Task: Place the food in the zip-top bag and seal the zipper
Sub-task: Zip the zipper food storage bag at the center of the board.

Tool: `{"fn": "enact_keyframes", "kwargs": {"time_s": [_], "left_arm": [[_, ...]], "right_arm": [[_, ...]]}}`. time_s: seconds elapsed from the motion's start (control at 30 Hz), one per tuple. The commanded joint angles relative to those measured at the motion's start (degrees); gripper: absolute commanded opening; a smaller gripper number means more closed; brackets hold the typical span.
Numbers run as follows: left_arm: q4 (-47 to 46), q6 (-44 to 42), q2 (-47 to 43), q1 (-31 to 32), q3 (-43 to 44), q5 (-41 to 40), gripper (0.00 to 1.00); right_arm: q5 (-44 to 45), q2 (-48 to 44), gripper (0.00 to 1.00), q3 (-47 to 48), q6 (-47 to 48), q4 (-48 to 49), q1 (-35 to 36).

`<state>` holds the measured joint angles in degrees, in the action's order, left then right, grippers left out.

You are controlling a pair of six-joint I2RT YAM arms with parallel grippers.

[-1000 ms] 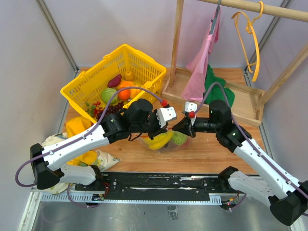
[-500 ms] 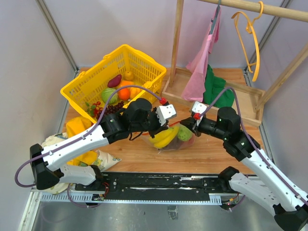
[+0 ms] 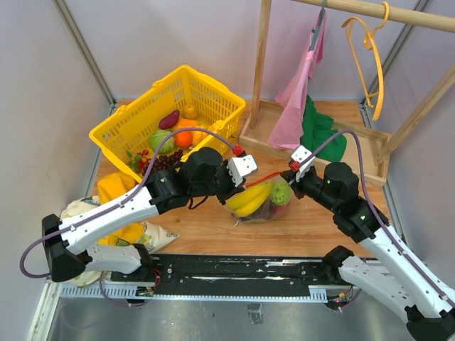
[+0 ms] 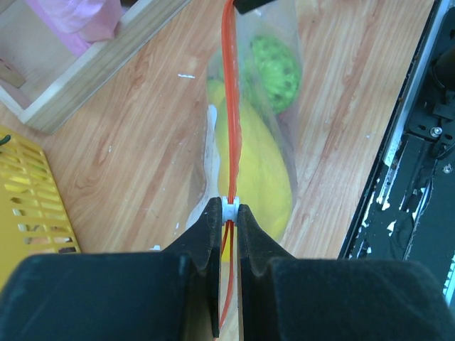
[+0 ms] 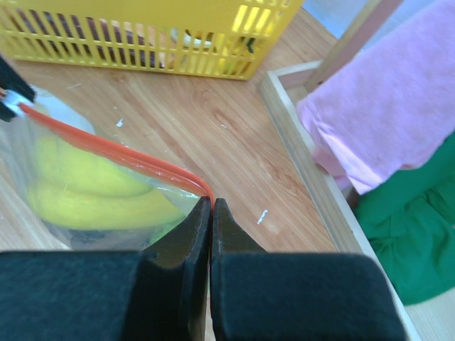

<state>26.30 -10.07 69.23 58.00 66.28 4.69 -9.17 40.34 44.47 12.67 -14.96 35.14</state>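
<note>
The zip-top bag (image 4: 288,135) is thin, clear, glossy plastic, wrinkled; its zipper (image 4: 229,85) is a smooth red plastic strip. The bananas (image 4: 263,177) look smooth and satiny. The counter (image 4: 128,163) is grained, scuffed wood; the basket (image 5: 142,28) is glossy yellow plastic mesh.

The white-and-black left arm (image 3: 114,213) starts at the lower left of the top view and stretches up and to the right toward the middle of the frame. Its dark wrist is bent roughly level, and its two-finger left gripper (image 3: 246,183) points right. The matching right arm (image 3: 387,249) starts at the lower right corner and stretches up and to the left. Its right gripper (image 3: 291,172) points left, facing the other. In each wrist view the black fingers (image 4: 207,238) are pressed together, each pair pinching one end of the thin red zipper strip (image 3: 267,177).
</note>
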Motion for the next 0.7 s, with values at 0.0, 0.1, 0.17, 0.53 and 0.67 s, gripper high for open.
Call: {"fn": "enact_keyframes", "kwargs": {"time_s": [0.0,0.1,0.17,0.53,0.67], "left_arm": [[2.04,0.28,-2.76,0.19,-0.77,-1.49,0.00],[2.13,0.27,-2.79,0.18,-1.11,-2.08,0.00],[2.23,0.43,-2.74,0.18,-1.28,-2.44,0.00],[2.39,1.38,-2.98,-1.54,-2.97,-3.95,0.00],[2.33,1.84,-3.16,-3.15,-3.55,-3.31,0.00]], "right_arm": [[11.64,-1.56,0.00,-0.41,-0.27,0.39,-0.44],[14.36,-2.12,0.01,-0.76,-0.40,0.33,-0.70],[15.66,-2.40,0.01,-1.01,-0.60,0.20,-0.89],[23.09,-4.50,0.00,-2.27,-1.51,0.22,-2.46],[25.68,-5.08,0.01,-2.70,-2.32,0.21,-3.17]]}}
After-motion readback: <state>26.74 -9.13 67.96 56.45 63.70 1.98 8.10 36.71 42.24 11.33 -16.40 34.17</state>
